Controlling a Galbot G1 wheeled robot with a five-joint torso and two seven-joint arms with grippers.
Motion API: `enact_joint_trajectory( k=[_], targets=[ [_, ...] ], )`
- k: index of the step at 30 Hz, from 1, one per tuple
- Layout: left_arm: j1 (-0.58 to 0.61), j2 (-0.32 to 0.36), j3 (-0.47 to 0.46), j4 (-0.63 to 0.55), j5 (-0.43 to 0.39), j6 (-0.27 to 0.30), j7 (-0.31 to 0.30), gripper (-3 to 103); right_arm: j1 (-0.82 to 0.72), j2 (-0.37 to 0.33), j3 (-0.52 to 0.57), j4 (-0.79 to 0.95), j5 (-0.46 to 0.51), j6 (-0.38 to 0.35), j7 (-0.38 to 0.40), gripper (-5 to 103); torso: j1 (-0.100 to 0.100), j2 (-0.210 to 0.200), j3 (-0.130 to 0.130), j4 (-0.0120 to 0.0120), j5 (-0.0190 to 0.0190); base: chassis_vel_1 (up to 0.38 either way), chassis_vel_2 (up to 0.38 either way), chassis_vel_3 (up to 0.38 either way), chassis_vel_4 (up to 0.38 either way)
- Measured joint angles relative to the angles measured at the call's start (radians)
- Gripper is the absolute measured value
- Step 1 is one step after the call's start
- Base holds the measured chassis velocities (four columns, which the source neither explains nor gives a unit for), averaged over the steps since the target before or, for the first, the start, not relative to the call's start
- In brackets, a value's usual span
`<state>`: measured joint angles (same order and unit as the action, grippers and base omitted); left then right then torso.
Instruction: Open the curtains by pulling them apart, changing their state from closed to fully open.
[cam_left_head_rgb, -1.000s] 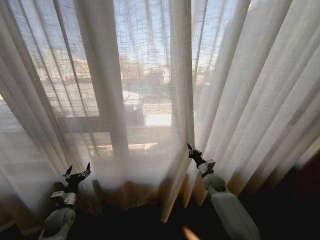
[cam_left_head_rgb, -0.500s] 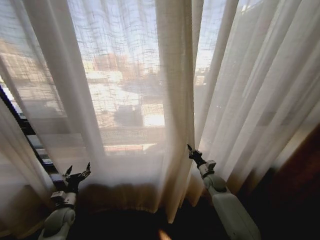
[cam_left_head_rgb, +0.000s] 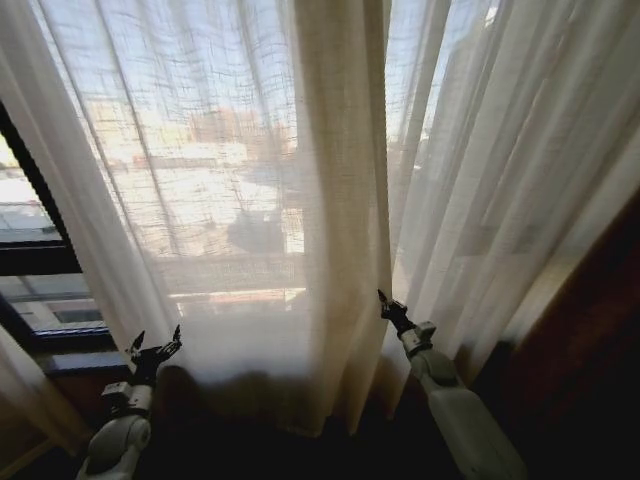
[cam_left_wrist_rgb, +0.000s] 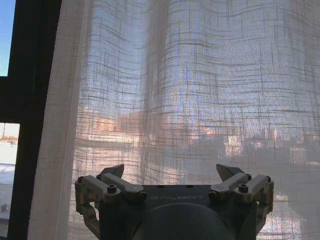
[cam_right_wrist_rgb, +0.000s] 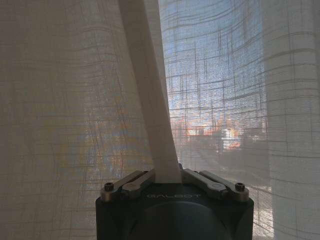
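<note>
"GALBOT" is showing on both gripper bodies. Two curtains (cam_left_head_rgb: 240, 200) are hanging across the window (cam_left_head_rgb: 30, 250). The right gripper (cam_left_head_rgb: 384, 301) is pinching one curtain's edge fold. The left gripper (cam_left_head_rgb: 155, 343) is hovering low with fingers spread, just before the fabric.

My sheer off-white pleated curtains (cam_left_head_rgb: 330, 200) run past the picture's top edge; their hems sink into shadow. My right gripper's (cam_right_wrist_rgb: 167, 176) fingertips clamp a fold.
</note>
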<state>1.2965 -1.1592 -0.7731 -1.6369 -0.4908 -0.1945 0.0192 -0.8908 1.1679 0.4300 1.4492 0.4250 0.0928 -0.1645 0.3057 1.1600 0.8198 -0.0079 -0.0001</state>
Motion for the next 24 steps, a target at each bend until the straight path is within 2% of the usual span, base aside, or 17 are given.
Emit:
enact_joint_trajectory(
  k=[3,5,10,15,22,24],
  targets=[
    [0.0,0.0,0.0,0.0,0.0,0.0,0.0,100,0.0,-0.002,0.002,0.001,0.006,0.0,0.0,0,0.0,0.0,0.0,0.0002,-0.0005,-0.391,-0.343,0.366,0.329],
    [0.0,0.0,0.0,0.0,0.0,0.0,0.0,100,0.001,-0.002,0.003,0.001,0.008,0.0,0.001,0,0.0,0.0,0.0,0.0002,0.0005,-0.365,-0.323,0.362,0.322],
    [0.0,0.0,0.0,0.0,0.0,0.0,0.0,100,0.004,-0.001,0.003,-0.003,0.01,0.0,0.001,0,0.0,0.0,0.0,0.0002,-0.0006,-0.376,-0.332,0.371,0.357],
    [0.0,0.0,0.0,0.0,0.0,0.0,0.0,100,0.006,0.0,0.003,-0.008,0.012,0.007,-0.001,0,0.0,0.0,0.0,0.0004,0.0003,-0.328,-0.352,0.324,0.364],
    [0.0,0.0,0.0,0.0,0.0,0.0,0.0,100,0.007,0.002,-0.001,-0.009,0.027,0.022,-0.002,0,0.0,0.0,0.0,0.0002,0.0002,-0.33,-0.339,0.332,0.351],
    [0.0,0.0,0.0,0.0,0.0,0.0,0.001,100,0.008,0.002,0.002,-0.01,0.025,0.023,-0.002,0,0.0,0.0,0.0,-0.0005,0.0003,-0.205,-0.213,0.238,0.225]
  ],
)
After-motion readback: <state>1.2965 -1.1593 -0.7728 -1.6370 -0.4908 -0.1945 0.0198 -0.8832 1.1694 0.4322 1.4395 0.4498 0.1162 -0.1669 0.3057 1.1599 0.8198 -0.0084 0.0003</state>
